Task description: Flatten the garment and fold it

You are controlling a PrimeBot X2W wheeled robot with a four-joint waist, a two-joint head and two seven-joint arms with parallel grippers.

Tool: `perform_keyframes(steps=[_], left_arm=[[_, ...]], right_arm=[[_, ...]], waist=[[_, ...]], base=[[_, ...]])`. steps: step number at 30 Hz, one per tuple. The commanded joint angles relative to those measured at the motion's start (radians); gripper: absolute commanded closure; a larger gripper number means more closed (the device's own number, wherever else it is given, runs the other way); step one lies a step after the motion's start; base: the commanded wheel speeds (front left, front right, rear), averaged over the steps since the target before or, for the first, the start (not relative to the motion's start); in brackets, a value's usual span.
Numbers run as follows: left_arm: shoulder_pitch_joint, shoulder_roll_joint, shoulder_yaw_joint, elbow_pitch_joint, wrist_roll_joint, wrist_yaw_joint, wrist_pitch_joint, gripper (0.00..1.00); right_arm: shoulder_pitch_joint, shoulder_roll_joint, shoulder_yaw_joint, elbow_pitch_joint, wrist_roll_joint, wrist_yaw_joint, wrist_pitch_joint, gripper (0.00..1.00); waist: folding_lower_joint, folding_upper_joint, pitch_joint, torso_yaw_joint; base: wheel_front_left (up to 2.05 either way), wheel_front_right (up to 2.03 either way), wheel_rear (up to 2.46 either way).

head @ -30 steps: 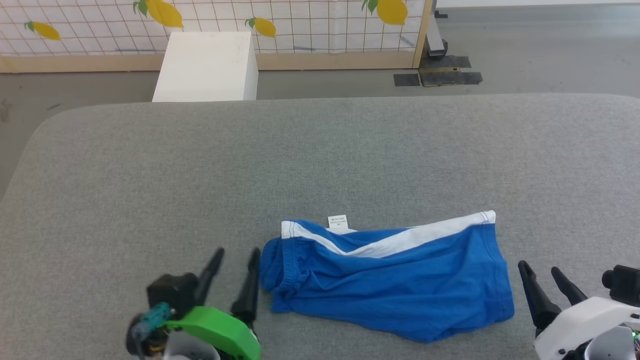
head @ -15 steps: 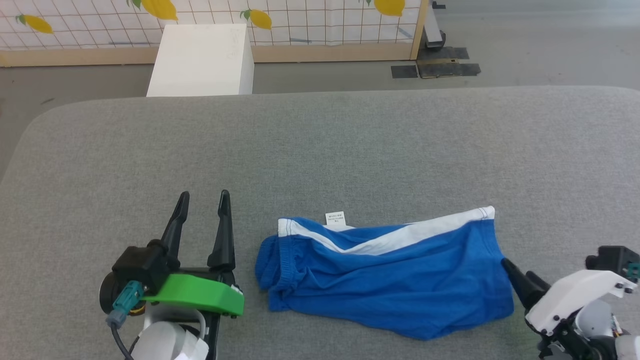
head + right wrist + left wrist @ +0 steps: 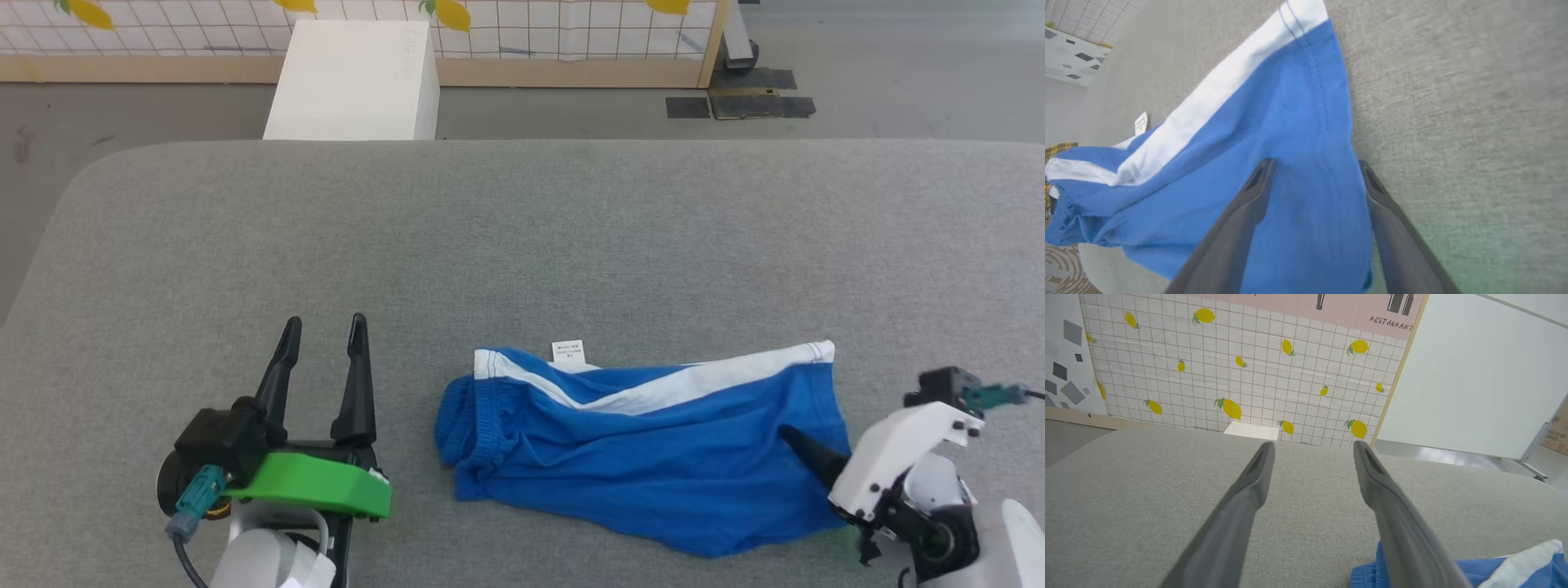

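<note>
The garment (image 3: pixel 645 445), bright blue shorts with a white stripe and a small white label (image 3: pixel 569 352), lies crumpled on the grey padded surface (image 3: pixel 522 245), waistband to the left. My left gripper (image 3: pixel 322 325) is open and stands apart from the waistband, to its left; its wrist view shows the open left gripper (image 3: pixel 1313 444) over bare grey cloth and a corner of the garment (image 3: pixel 1515 571). My right gripper (image 3: pixel 796 439) reaches over the garment's right hem. In the right wrist view the open right gripper (image 3: pixel 1315 163) straddles that hem of the garment (image 3: pixel 1274 134), nothing pinched.
A white box (image 3: pixel 351 82) stands on the floor behind the padded surface, before a tiled panel with lemons (image 3: pixel 531 33). Dark mats (image 3: pixel 739 104) lie on the floor at the back right. Bare grey surface stretches beyond the garment.
The right gripper has moved left onto the garment's right hem. The left gripper swung forward and away from the waistband, then held. The head camera has also shifted.
</note>
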Motion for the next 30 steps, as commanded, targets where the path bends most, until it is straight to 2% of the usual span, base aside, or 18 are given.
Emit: perform_keyframes(steps=[1, 3, 4, 5, 6, 7, 8, 15, 20, 25, 30], left_arm=[[0.013, -0.006, 0.005, 0.002, 0.012, -0.008, -0.004, 0.00], [0.013, -0.009, 0.012, 0.005, 0.016, -0.013, -0.004, 0.00], [0.013, -0.010, 0.014, 0.006, 0.017, -0.016, -0.004, 0.00], [0.013, -0.011, 0.016, 0.008, 0.018, -0.018, -0.004, 0.00], [0.012, -0.012, 0.017, 0.010, 0.019, -0.020, -0.004, 0.00], [0.012, -0.012, 0.018, 0.012, 0.020, -0.022, -0.004, 0.00], [0.012, -0.013, 0.019, 0.013, 0.020, -0.023, -0.004, 0.00], [0.019, -0.013, 0.017, 0.018, 0.005, -0.021, -0.004, 0.00], [0.024, -0.013, 0.014, 0.025, 0.001, -0.020, -0.005, 0.00], [0.017, -0.013, 0.009, 0.030, 0.002, -0.021, -0.005, 0.00], [0.013, -0.013, 0.007, 0.036, 0.003, -0.022, -0.005, 0.00]], right_arm=[[0.002, 0.017, 0.034, 0.030, 0.013, -0.002, 0.031, 0.00], [-0.006, 0.017, 0.062, 0.033, 0.033, -0.002, 0.052, 0.02], [-0.008, 0.017, 0.075, 0.032, 0.038, -0.002, 0.060, 0.22], [-0.010, 0.017, 0.084, 0.030, 0.036, -0.002, 0.065, 0.50], [-0.012, 0.017, 0.088, 0.024, 0.031, -0.002, 0.063, 0.61], [-0.014, 0.017, 0.087, 0.020, 0.027, -0.002, 0.060, 0.88], [-0.014, 0.017, 0.088, 0.015, 0.017, -0.002, 0.058, 1.00], [-0.014, -0.031, 0.049, -0.035, -0.093, -0.002, 0.002, 1.00], [-0.020, -0.066, -0.045, -0.072, -0.177, -0.002, -0.031, 1.00], [-0.020, -0.150, -0.105, -0.113, -0.364, -0.002, -0.037, 1.00], [-0.021, -0.141, -0.083, -0.203, -0.402, -0.002, -0.007, 1.00]], waist=[[0.0000, 0.0000, 0.001, 0.003], [0.0000, 0.0000, 0.002, 0.007], [0.0000, 0.0000, 0.002, 0.008], [0.0000, 0.0000, 0.002, 0.010], [0.0000, 0.0000, 0.002, 0.011], [0.0000, 0.0000, 0.001, 0.011], [0.0000, 0.0000, 0.001, 0.012], [0.0000, 0.0000, -0.005, 0.005], [0.0000, 0.0000, -0.006, -0.003], [0.0000, 0.0000, -0.001, -0.005], [0.0000, 0.0000, -0.002, -0.001]], base=[[0.00, 0.00, 0.00], [0.00, 0.00, 0.00], [0.00, 0.00, 0.00], [0.00, 0.00, 0.00], [0.00, 0.00, 0.00], [0.00, 0.00, 0.00], [0.00, 0.00, 0.00], [0.00, 0.00, 0.00], [0.00, 0.00, 0.00], [0.00, 0.00, 0.00], [0.00, 0.00, 0.00]])
